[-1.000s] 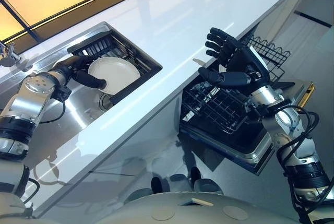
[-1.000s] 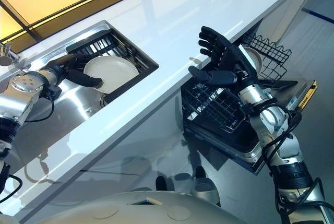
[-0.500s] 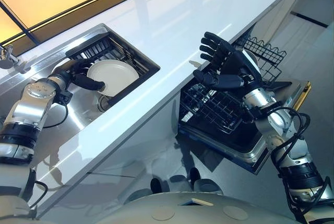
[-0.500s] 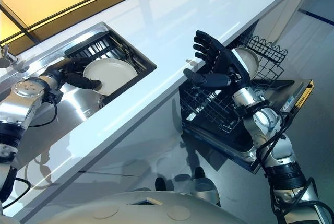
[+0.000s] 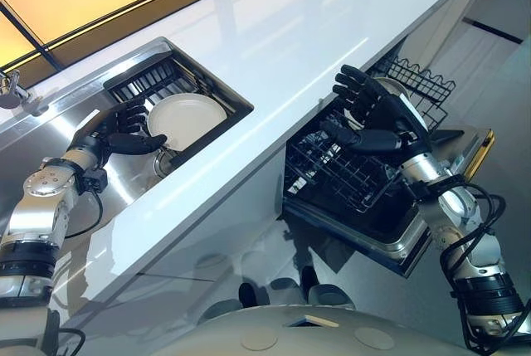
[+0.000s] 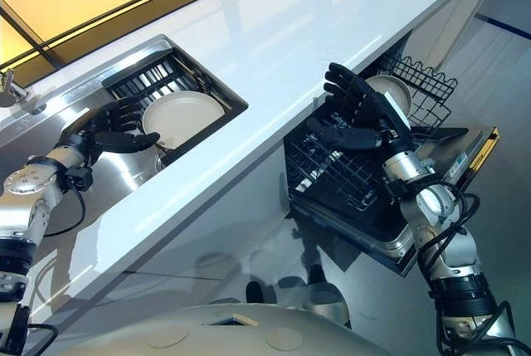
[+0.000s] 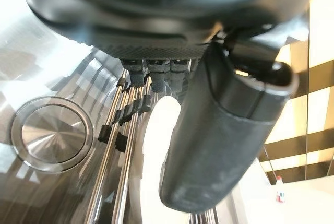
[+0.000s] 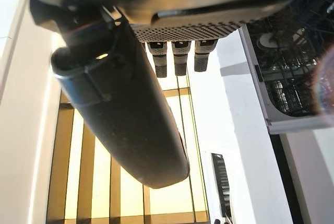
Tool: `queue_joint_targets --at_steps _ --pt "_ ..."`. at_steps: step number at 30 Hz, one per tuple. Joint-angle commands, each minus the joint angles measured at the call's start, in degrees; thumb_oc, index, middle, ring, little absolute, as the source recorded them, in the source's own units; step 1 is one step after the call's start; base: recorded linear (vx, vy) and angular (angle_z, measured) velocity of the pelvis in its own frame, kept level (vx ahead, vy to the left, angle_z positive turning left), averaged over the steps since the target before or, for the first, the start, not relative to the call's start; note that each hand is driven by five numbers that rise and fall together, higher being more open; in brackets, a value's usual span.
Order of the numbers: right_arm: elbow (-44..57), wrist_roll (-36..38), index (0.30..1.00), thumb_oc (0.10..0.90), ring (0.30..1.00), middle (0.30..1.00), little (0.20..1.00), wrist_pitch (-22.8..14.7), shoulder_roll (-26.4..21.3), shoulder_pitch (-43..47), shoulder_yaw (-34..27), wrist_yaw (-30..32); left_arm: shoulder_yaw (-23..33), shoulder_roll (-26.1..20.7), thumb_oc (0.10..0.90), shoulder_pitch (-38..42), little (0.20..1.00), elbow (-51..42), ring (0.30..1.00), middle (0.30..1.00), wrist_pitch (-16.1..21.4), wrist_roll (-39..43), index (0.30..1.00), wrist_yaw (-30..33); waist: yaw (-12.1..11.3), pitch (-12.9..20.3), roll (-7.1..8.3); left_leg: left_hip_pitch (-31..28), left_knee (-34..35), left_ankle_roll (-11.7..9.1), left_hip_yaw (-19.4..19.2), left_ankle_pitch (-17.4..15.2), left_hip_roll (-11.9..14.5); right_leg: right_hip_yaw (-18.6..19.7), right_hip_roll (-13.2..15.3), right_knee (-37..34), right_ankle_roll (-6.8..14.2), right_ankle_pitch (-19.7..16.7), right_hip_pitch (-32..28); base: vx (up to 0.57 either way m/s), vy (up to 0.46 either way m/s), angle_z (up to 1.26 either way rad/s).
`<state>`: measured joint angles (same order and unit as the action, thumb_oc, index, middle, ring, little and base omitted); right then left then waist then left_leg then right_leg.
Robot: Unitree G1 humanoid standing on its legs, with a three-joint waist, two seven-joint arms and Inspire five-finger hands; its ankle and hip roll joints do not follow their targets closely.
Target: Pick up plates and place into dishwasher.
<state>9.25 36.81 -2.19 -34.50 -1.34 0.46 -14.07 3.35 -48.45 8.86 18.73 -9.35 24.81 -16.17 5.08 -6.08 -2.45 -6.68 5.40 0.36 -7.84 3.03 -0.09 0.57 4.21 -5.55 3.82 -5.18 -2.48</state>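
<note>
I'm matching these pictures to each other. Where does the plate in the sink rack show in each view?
Left eye view: plate lies in the sink rack, upper left, beside the left hand.
Right eye view: plate, same spot, a little further left.
Left wrist view: plate, pale, past the thumb, against the rack wires.
Right wrist view: I cannot make it out.
Shared landmark: the sink rack.
</note>
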Motion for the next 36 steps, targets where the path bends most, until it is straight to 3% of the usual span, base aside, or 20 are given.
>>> queue_joint_targets --at_steps 1,9,14,16,21,24,30,36 --pt "5.4 0.9 0.9 0.8 0.9 0.9 0.9 -4.9 -0.9 5.3 -2.2 0.4 5.2 -6.5 0.8 3.1 0.9 -0.9 0.9 0.9 4.6 0.6 0.9 -0.8 -0.7 3.3 -0.94 0.0 -0.4 -0.3 2.3 -1.1 -1.7 -4.7 -2.7 2.2 -0.6 3.2 -2.9 0.0 0.004 0.04" --pt "5.1 0.8 0.9 0.8 0.9 0.9 0.9 -4.9 -0.8 5.1 -2.1 0.8 6.0 -8.4 0.8 3.5 0.9 -1.4 0.9 0.9 4.9 1.1 0.9 -0.7 -0.8 3.3 -1.13 0.0 -0.4 -0.2 2.5 -1.1 -1.8 -4.8 -2.6 2.2 -0.5 3.3 -2.9 0.0 0.0 0.06" --pt "4.7 1.0 0.9 0.8 0.9 0.9 0.9 -4.8 -0.8 5.0 -2.2 0.9 7.7 -9.4 0.8 4.3 0.9 -0.3 0.9 0.9 6.3 -0.5 0.9 4.6 -0.7 3.5 -1.04 -0.1 -0.4 -0.2 2.3 -1.2 -1.8 -4.7 -2.7 2.1 -0.6 3.2 -3.0 0.0 0.0 0.0" --pt "4.4 0.6 0.9 0.8 0.9 0.9 0.9 -5.0 -0.7 5.1 -2.0 1.2 8.0 -10.1 0.8 4.8 0.9 1.0 0.9 0.9 7.5 -5.5 0.9 8.3 -0.7 3.6 -1.03 -0.1 -0.4 -0.2 2.2 -1.2 -1.8 -4.7 -2.7 2.1 -0.5 3.2 -2.9 0.0 0.0 0.0" --pt "4.5 1.6 0.9 0.8 0.9 0.9 0.9 -4.3 -1.2 4.9 -2.4 1.8 12.5 -16.1 0.8 6.5 0.9 4.1 0.9 0.9 13.0 -8.2 0.9 19.0 -0.7 3.8 -1.08 0.0 -0.4 -0.3 2.0 -1.2 -1.8 -4.5 -2.8 2.0 -0.6 3.2 -2.6 0.01 -0.009 -0.02" --pt "5.0 1.3 0.9 0.8 0.9 0.9 0.9 -3.9 -0.5 3.7 -2.7 0.7 14.5 -18.5 0.8 7.7 0.9 1.1 0.9 0.9 14.8 -5.3 0.9 20.1 -0.2 3.8 -1.26 0.0 -0.4 -0.3 1.9 -1.4 -1.7 -4.0 -2.9 2.1 -0.6 3.3 -2.5 0.01 -0.002 0.0" --pt "4.2 1.5 0.9 0.8 0.9 0.9 0.9 -3.2 -0.5 4.5 -0.5 1.3 7.2 -18.6 0.8 15.8 0.9 -3.8 0.9 0.9 12.1 -3.2 0.9 17.3 0.8 3.9 -1.55 -0.1 -0.4 -0.4 1.7 -1.6 -1.7 -3.5 -3.0 2.7 -0.5 3.6 -2.2 0.06 -0.021 0.02" --pt "3.4 1.6 0.9 0.8 0.9 0.9 0.9 -1.5 -0.2 4.4 1.6 2.6 -4.5 -18.9 0.8 26.8 0.9 -1.2 0.9 0.9 7.2 -2.9 0.9 13.7 2.4 3.2 -2.56 -0.3 -0.4 -0.2 0.5 -1.7 -1.8 -2.7 -3.1 3.3 -0.3 3.5 -1.4 0.07 -0.004 -0.03"
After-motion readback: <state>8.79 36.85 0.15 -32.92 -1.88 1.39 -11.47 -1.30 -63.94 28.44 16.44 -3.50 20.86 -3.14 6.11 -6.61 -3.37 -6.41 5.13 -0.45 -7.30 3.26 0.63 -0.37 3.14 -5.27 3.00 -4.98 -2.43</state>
